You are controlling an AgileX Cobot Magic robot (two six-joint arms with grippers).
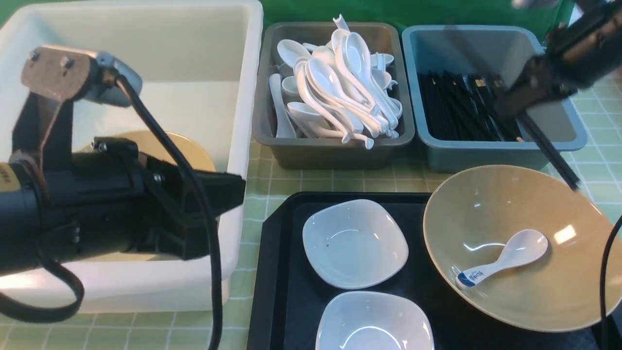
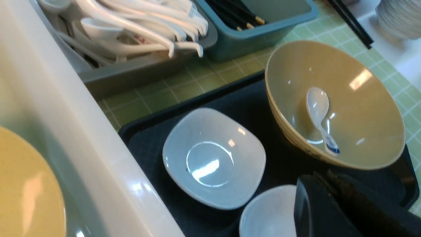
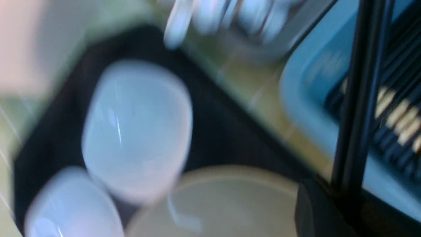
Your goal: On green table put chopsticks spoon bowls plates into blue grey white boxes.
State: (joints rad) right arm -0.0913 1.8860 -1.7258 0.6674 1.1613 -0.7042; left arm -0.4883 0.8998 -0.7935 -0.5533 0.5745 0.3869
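Note:
My right gripper (image 1: 516, 111) is shut on the pair of plain black chopsticks (image 1: 551, 153), which slant down over the front right corner of the blue-grey box (image 1: 486, 153). The right wrist view is blurred but shows the chopsticks (image 3: 358, 98) pinched between the jaws. A tan bowl (image 1: 549, 291) on the black tray holds the blue-marked spoon (image 1: 505, 260). Two white plates (image 1: 354, 243) (image 1: 374, 323) lie beside it. Another tan bowl (image 1: 160, 143) lies in the white box (image 1: 255, 73). My left gripper (image 1: 238, 192) is shut and empty, over that box's right wall.
The dark grey box (image 1: 330, 153) is heaped with plain white spoons. Gold-banded black sticks lie in the blue-grey box. The black tray (image 1: 282, 272) rests on the green table (image 1: 272, 180). A stack of white dishes (image 2: 401, 16) stands beyond the blue-grey box.

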